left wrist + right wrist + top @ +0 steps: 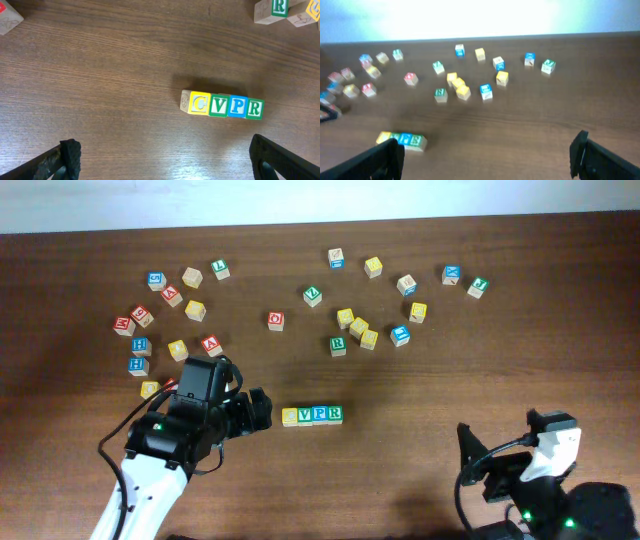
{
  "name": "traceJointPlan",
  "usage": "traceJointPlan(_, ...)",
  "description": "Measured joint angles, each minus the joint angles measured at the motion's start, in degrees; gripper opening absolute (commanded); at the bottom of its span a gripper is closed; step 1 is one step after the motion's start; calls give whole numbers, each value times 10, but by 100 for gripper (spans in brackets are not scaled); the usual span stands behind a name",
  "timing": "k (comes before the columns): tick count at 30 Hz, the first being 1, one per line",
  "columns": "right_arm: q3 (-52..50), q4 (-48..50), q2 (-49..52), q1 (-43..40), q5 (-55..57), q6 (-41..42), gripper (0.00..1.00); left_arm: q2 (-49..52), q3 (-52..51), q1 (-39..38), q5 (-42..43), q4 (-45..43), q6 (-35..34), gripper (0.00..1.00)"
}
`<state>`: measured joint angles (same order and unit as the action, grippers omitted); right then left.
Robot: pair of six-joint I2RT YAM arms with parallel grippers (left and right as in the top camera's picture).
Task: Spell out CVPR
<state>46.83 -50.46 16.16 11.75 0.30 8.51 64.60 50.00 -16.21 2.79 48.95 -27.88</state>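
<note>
Four letter blocks stand touching in a row on the table: yellow C (pixel 199 103), green V (pixel 218 105), blue P (pixel 237 106) and green R (pixel 254 108). The row shows in the overhead view (pixel 312 415) and in the right wrist view (pixel 402 140). My left gripper (pixel 258 410) is open and empty, just left of the row; its fingertips (pixel 162 160) frame bare wood below the blocks. My right gripper (pixel 470 452) is open and empty at the front right, far from the row; in its own view the fingertips (pixel 487 155) are wide apart.
Several loose letter blocks lie scattered at the back left (pixel 170 295) and back centre to right (pixel 358 328). A green R block (pixel 338 346) sits behind the row. The table's front edge is near the right arm.
</note>
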Motion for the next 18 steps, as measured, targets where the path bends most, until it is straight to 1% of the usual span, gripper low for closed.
traceJointPlan(2, -87, 92, -39, -7, -7, -10, 98, 0, 0, 0, 0, 0, 0, 99)
traceJointPlan(3, -148, 153, -61, -9, -11, -14, 98, 0, 0, 0, 0, -1, 0, 99)
traceJointPlan(4, -194, 188, -77, -9, -13, -15, 98, 0, 0, 0, 0, 0, 0, 99)
traceJointPlan(7, -285, 279, -116, -9, -17, -17, 98, 0, 0, 0, 0, -1, 0, 99)
traceJointPlan(10, -345, 341, -146, -9, -17, -24, 98, 0, 0, 0, 0, -1, 0, 99)
traceJointPlan(11, -348, 342, -148, -9, -17, -24, 98, 0, 0, 0, 0, -1, 0, 99)
traceJointPlan(16, -431, 475, -153, -16, -17, -26, 98, 0, 0, 0, 0, 0, 0, 99)
traceJointPlan(18, -453, 504, -154, -16, -17, -26, 98, 0, 0, 0, 0, 0, 0, 99)
